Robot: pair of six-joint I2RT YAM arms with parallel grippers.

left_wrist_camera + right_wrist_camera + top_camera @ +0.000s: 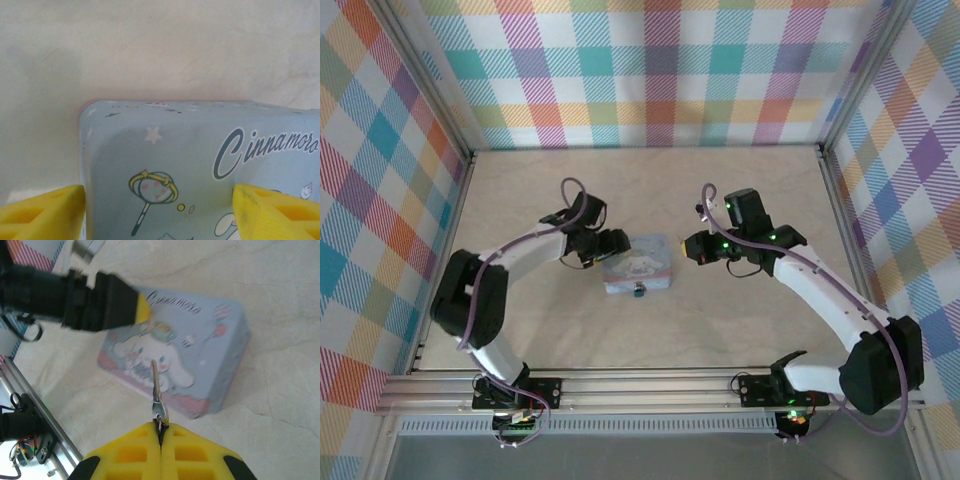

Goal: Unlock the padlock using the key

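Key (155,382), thin and likely slippery, sits pinched by its head in the right gripper (161,429); left gripper (159,212) gapes over the tin (175,150); light padlock (639,291) probably needs bracing.

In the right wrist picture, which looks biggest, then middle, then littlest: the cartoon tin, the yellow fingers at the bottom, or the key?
1. cartoon tin
2. right gripper, near the lens, so its rank is unsure
3. key, clearly littlest
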